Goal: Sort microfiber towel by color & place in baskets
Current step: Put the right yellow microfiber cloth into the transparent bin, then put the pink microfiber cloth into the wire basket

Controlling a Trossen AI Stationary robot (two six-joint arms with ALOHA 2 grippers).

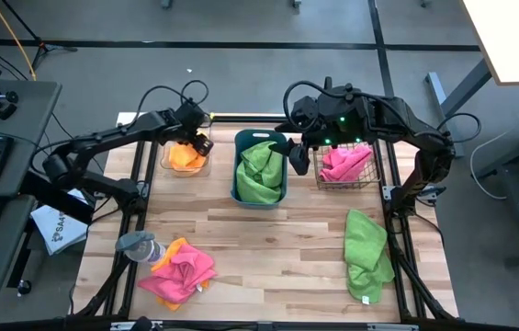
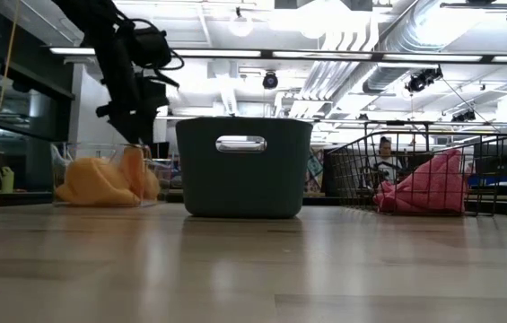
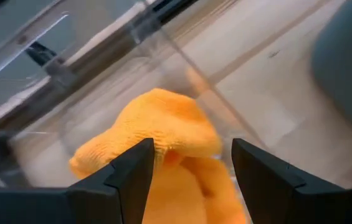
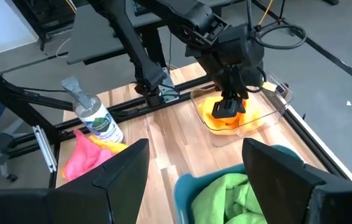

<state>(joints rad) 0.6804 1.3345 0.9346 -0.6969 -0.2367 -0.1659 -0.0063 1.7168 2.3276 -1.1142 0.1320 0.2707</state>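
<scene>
My left gripper (image 1: 200, 144) hangs open over the clear bin (image 1: 186, 168) at the table's far left. Its fingers stand on either side of a raised fold of the orange towel (image 3: 163, 124) that lies in the bin. My right gripper (image 4: 194, 180) is open and hovers above the teal tub (image 1: 237, 191), which holds a green towel (image 1: 259, 173). The wire-mesh basket (image 1: 376, 175) on the far right holds a pink towel (image 1: 344, 164). Another green towel (image 1: 367, 250) lies on the near right of the table. A pink and orange pile (image 1: 184, 268) lies on the near left. My left gripper points down into the clear bin with the orange towel's raised fold (image 3: 176, 134) between its open fingers. I cannot tell whether the fingers touch the towel.
A spray bottle (image 1: 138, 246) stands beside the pink and orange pile at the near left. Bare wood lies in the table's middle, between the pile and the loose green towel. The three bins sit in a row along the far edge.
</scene>
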